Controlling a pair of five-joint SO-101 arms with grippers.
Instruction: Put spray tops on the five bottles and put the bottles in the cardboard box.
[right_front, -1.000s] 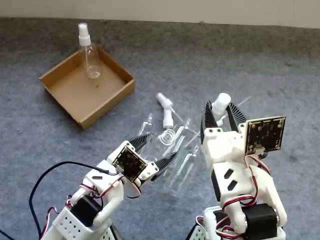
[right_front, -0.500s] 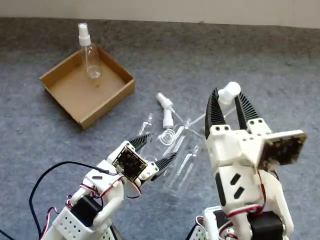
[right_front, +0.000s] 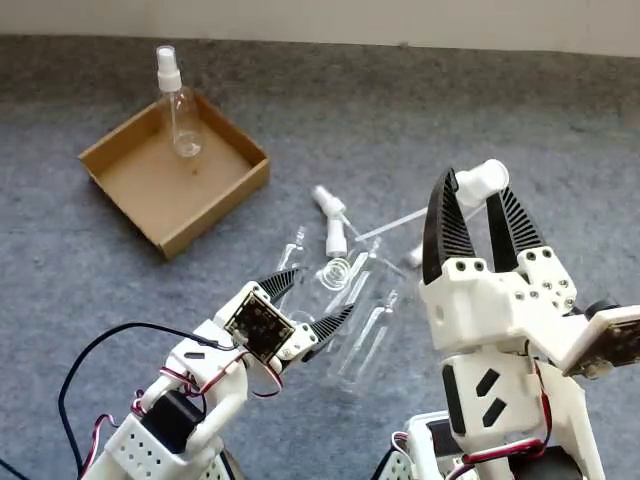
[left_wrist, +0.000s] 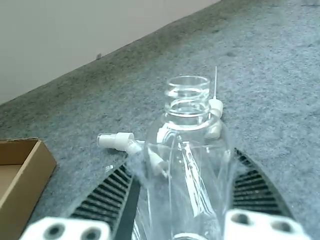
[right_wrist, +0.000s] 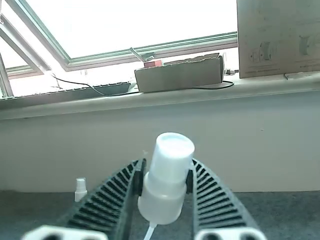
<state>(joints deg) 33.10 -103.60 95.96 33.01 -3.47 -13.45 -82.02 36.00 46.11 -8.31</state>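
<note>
writing: a pale board (right_wrist: 277, 37) leaning on the windowsill carries printed diagrams, too small to read; the bottles show no print I can make out
left gripper: left gripper (right_front: 305, 303) (left_wrist: 182, 180) is clamped around a clear open-neck bottle (right_front: 338, 272) (left_wrist: 190, 150), threaded neck pointing away from the arm
right gripper: right gripper (right_front: 472, 190) (right_wrist: 167, 167) is raised above the carpet, jaws closed on a white spray top (right_front: 480, 180) (right_wrist: 167, 175); its thin dip tube trails down toward the loose parts
cardboard box: cardboard box (right_front: 225, 215) (left_wrist: 20, 170) sits far-left on the carpet, low walls, open top
capped bottle: capped bottle (right_front: 180, 115) stands upright in the box's far corner, spray top on
lying bottles: clear bottles lie on their sides between the two arms, one (right_front: 372, 335) just beside the left gripper, one (right_front: 293, 250) nearer the box
loose spray tops: two (right_front: 328, 200) (right_front: 337, 238) lie close together past the held bottle, between the box and the right gripper
edges: the wall (right_front: 400, 20) borders the far side of the carpet
room: bare grey carpet (right_front: 560, 120) stretches far-right and between the box and the parts cluster
in the way: the lying bottles and loose tops crowd the space in front of both arms; a black cable (right_front: 110, 340) loops by the left arm's base
</note>
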